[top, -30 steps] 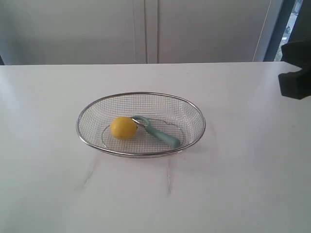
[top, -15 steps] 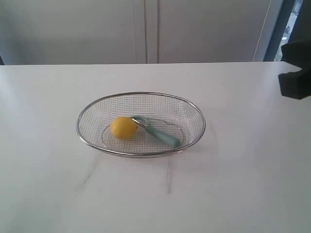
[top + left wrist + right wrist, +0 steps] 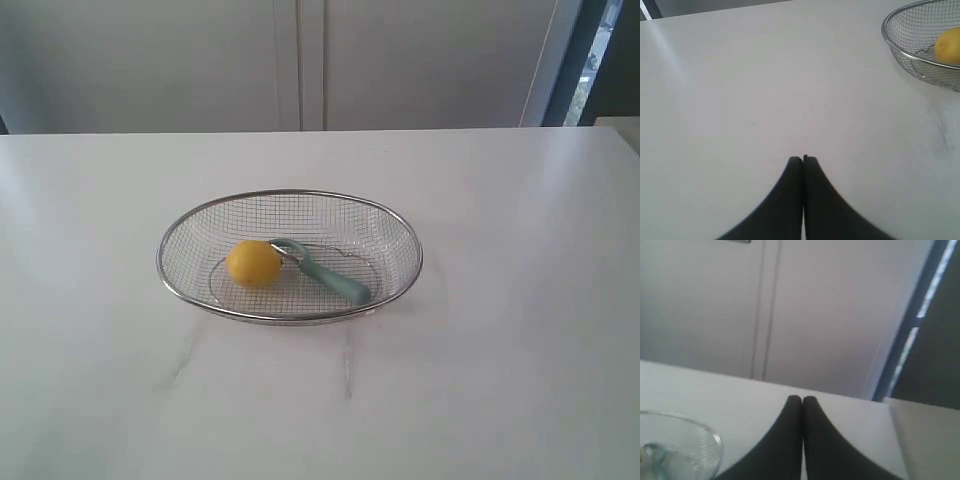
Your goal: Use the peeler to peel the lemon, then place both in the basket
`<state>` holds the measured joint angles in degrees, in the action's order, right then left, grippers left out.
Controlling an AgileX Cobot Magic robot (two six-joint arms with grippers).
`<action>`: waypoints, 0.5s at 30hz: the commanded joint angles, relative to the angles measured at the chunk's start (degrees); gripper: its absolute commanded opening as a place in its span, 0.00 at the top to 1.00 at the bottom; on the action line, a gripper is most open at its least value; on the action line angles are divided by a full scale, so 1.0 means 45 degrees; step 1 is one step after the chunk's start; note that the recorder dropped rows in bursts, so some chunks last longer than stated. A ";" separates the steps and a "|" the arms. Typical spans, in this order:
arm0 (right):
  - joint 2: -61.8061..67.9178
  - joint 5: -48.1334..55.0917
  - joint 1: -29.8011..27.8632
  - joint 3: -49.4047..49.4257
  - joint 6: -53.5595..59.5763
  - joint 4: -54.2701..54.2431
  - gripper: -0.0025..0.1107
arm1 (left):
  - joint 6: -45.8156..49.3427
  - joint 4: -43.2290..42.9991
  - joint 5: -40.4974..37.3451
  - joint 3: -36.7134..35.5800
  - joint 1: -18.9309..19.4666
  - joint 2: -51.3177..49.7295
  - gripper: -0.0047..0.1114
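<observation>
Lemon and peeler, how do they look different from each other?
The lemon is bright yellow; the peeler is pale teal with a metal head. The lemon is round and plump; the peeler is long and slim. The lemon sits left in the exterior view; the peeler lies slantwise to its right, head end by the lemon. Both lie inside the wire basket.

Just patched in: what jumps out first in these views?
The bright yellow lemon catches the eye, lying in the wire basket at the middle of the white table, the teal peeler beside it. The left gripper and right gripper are both shut and empty, clear of the basket.
</observation>
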<state>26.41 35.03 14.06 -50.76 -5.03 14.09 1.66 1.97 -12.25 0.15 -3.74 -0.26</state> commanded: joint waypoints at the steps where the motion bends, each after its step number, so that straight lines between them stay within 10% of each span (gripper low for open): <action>1: -0.2103 -0.0086 -0.2402 0.0037 0.0066 0.1169 0.98 | -0.0068 0.0009 0.0045 -0.0034 -0.0075 0.0058 0.96; 15: -0.3335 -0.6534 -0.2466 0.4905 -0.0403 -0.3040 0.98 | -0.0045 0.0009 0.0045 -0.0034 -0.0073 0.0058 0.96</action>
<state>12.53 9.98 2.98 -34.14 -6.48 6.87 1.66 1.97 -12.25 0.15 -3.74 -0.26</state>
